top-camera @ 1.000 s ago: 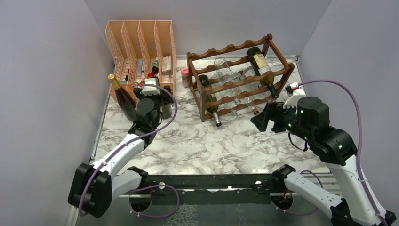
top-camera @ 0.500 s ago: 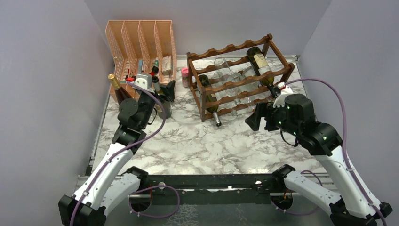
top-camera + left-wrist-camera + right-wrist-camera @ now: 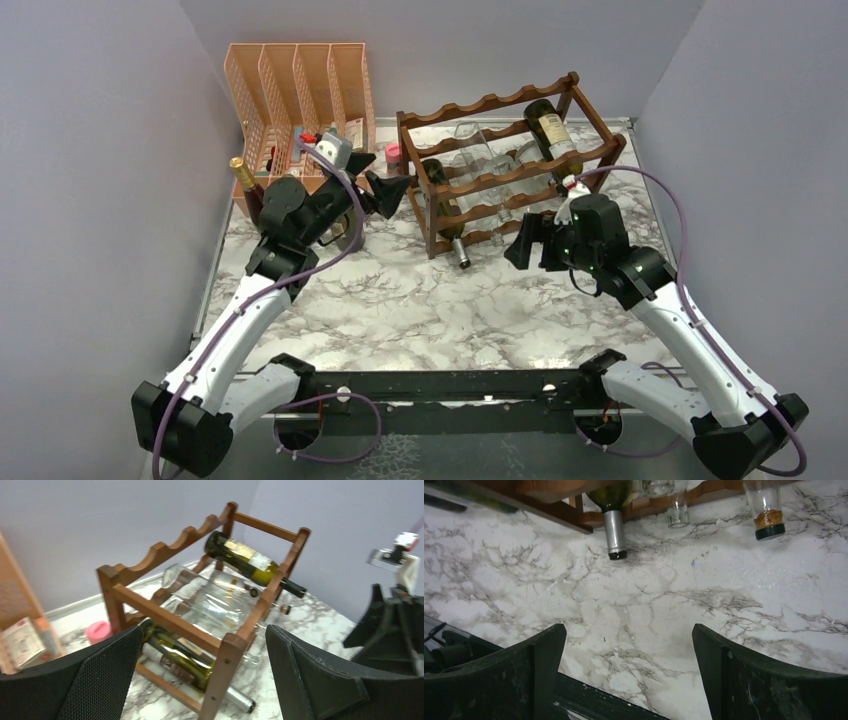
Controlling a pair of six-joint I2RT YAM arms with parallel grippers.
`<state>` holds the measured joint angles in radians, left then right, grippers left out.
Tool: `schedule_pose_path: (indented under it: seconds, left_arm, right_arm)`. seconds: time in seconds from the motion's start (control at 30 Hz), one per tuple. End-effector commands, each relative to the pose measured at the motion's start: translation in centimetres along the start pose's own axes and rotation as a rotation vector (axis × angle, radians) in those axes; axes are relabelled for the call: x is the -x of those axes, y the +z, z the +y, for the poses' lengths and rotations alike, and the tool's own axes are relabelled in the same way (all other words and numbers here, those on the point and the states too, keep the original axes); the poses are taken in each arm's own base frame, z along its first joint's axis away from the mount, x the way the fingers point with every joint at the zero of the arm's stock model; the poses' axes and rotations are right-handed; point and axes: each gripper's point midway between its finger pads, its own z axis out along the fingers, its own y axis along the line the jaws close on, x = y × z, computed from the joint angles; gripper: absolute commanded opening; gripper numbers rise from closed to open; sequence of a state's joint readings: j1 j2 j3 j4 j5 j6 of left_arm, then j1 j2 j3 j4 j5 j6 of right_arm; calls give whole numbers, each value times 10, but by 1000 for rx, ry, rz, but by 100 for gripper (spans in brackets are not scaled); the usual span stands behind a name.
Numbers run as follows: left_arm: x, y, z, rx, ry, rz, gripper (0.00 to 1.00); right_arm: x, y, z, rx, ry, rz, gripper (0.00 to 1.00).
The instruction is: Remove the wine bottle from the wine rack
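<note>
Table [image 3: 420, 300]: white marble top, nothing on it has shifted since a second ago.
Wine rack [image 3: 480, 108]: dark brown, wavy rails, standing at the back right, same spot as before; the left wrist view now looks straight at its left end [image 3: 165, 620].
File organizer [image 3: 300, 80]: peach mesh, back left corner, unmoved.
Left gripper [image 3: 385, 182]: a second ago it was low by the upright bottles in front of the organizer; it has since swung up and to the right and now sits just beside the rack's left end post, touching nothing. Fingers [image 3: 100, 680] spread wide, nothing between them.
Right gripper [image 3: 522, 243]: it has slid left and closer to the front of the rack, hanging over the bare marble near the bottle necks. Fingers [image 3: 744, 680] spread wide, empty.
Dark wine bottle [image 3: 548, 125]: lying on the rack's top tier at the right end, neck toward the front, where it was before [image 3: 240, 552].
Green wine bottle [image 3: 445, 205]: on a lower tier at the left, silver-capped neck [image 3: 613, 530] poking out past the front rail; unchanged.
Clear bottles [image 3: 210, 600]: lying in the middle of the rack, unchanged.
Gold-capped bottle [image 3: 243, 178]: upright beside the organizer, now partly behind the left arm.
Pink-lidded jar [image 3: 98, 631]: on the marble between organizer and rack.
</note>
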<state>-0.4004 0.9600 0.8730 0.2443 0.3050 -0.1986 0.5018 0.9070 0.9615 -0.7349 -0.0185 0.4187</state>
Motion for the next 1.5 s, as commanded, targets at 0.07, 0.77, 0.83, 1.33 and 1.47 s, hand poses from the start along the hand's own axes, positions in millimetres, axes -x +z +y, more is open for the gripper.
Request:
schedule_pose_path:
  seconds: [0.07,0.77,0.83,1.33,1.47]
  left_arm:
    - [28,17,-33,-188,-41,-46,98]
    - [-30,18,-79,-102,283,-16,99]
    - [-30,16,-79,-63,281,-15,99]
    - [-68,4,-123,-185,275,-3,99]
    - [-80,4,-148,-297,264,13,99]
  right_arm:
    - [29,11,-16,12,99,-83,100]
    - [40,1,-149,-292,412,-117,100]
    - [43,4,-155,-257,438,-124,100]
    - [86,30,-191,46,421,-298,96]
    - [97,39,-190,125,415,-319,92]
